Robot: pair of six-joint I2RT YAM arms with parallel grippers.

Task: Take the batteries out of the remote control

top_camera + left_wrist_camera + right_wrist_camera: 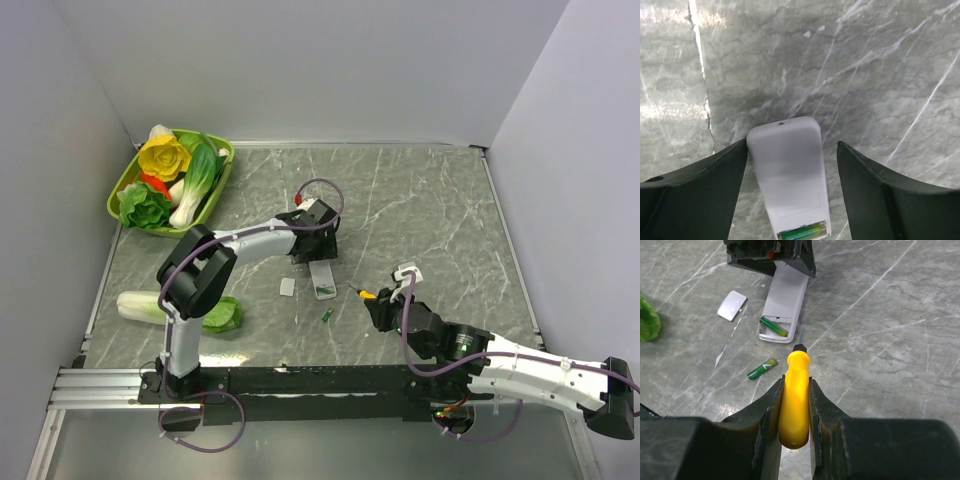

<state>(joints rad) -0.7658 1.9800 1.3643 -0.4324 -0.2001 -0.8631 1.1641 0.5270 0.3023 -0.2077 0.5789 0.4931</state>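
Screwdriver (794, 405), clamped in the right gripper (795, 390) at bottom centre, points toward the remote control (784, 302), which the left gripper (792, 150) straddles with wide jaws to steady it, one battery (773, 326) seated, a loose battery (762, 369) lower left.

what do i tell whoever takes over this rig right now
left tool: open, straddling the far end of the remote control, one finger against its side.
right tool: shut on the yellow screwdriver, shaft pointing toward the remote's open compartment.
done: cover is off and lies on the table beside the remote; the loose battery is out, on the table near the compartment end.
left: the second battery sits in the compartment; it likely needs prying out with the screwdriver while the left tool steadies the remote.
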